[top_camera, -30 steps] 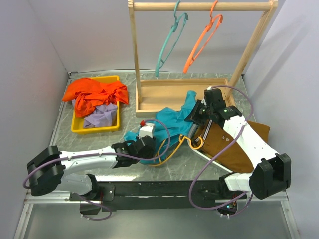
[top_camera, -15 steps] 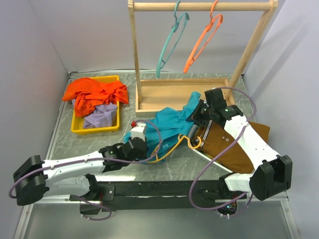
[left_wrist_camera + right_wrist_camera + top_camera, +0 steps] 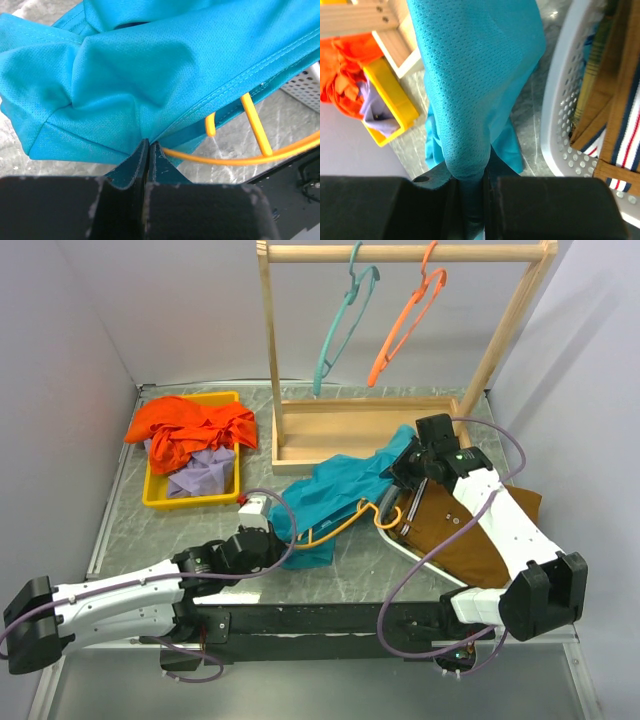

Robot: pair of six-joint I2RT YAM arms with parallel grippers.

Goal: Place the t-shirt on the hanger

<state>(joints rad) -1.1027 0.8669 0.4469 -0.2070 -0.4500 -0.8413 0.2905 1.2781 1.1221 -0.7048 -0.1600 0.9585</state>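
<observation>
The teal t-shirt [image 3: 335, 488] is stretched across the table between my two grippers. My left gripper [image 3: 283, 543] is shut on its lower left hem, which fills the left wrist view [image 3: 150, 75] above the closed jaws [image 3: 149, 146]. My right gripper [image 3: 405, 468] is shut on a bunched fold at the shirt's upper right end, seen in the right wrist view [image 3: 475, 75] running into the jaws [image 3: 470, 175]. The yellow hanger [image 3: 345, 525] is held up off the table, partly covered by the shirt, its wire showing below the hem [image 3: 255, 125].
A wooden rack [image 3: 275, 360] at the back holds a teal hanger [image 3: 340, 325] and an orange hanger [image 3: 405, 325]. A yellow tray [image 3: 155, 498] at the left holds orange-red [image 3: 190, 425] and lavender garments. A white basket [image 3: 560, 115] with brown cloth [image 3: 470, 540] sits at the right.
My left arm has moved a little to the left, and its gripper has closed on the hem. My right gripper has shifted slightly right, still holding the shirt.
</observation>
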